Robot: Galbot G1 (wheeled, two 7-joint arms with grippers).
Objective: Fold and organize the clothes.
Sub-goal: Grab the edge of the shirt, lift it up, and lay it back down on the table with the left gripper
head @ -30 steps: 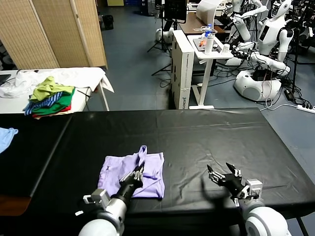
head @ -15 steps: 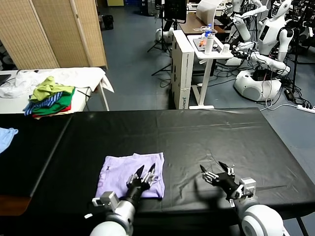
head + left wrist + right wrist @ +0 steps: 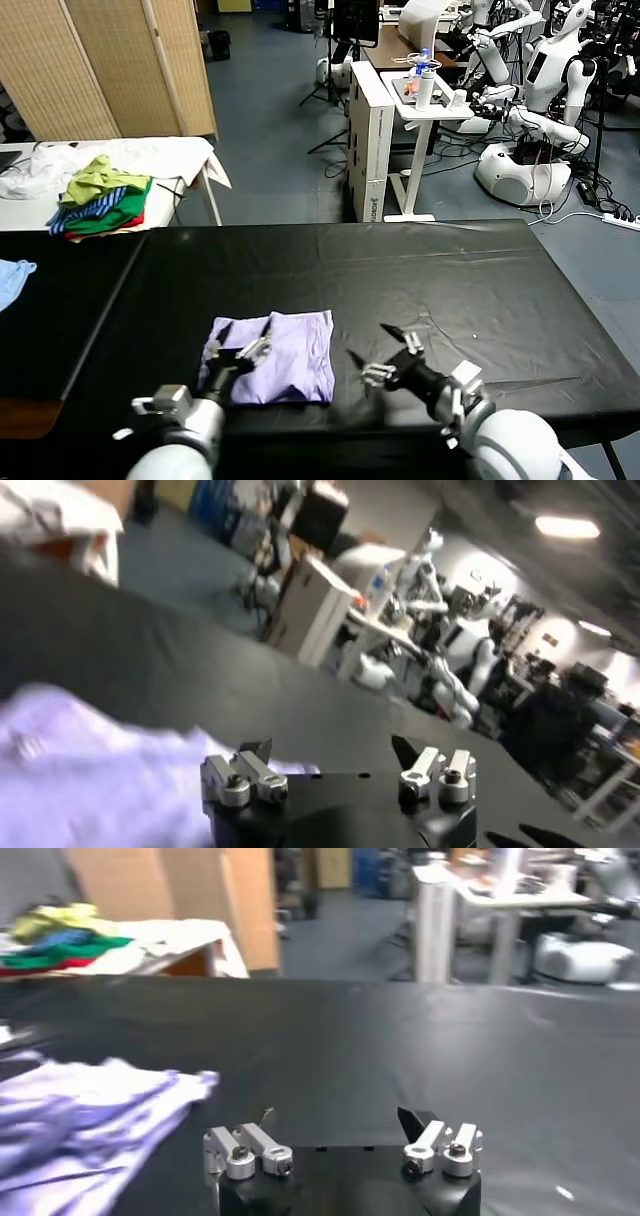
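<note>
Black table (image 3: 420,270) fills the near field. One lavender T-shirt (image 3: 285,350) lies folded flat near the front edge, left of centre, its long axis roughly across the table. Left gripper (image 3: 240,352) hovers over the shirt's near-left part, fingers spread, pinching nothing. Right gripper (image 3: 385,355) stands just beside the shirt's right edge, over bare table, fingers spread too; the shirt lies to its left. Both arms are close; the left is nearer, being over the cloth. Count: one shirt, two grippers. Farther left, one light blue cloth (image 3: 12,278). Beyond, one mixed clothes pile (image 3: 100,195) on a white table.
</note>
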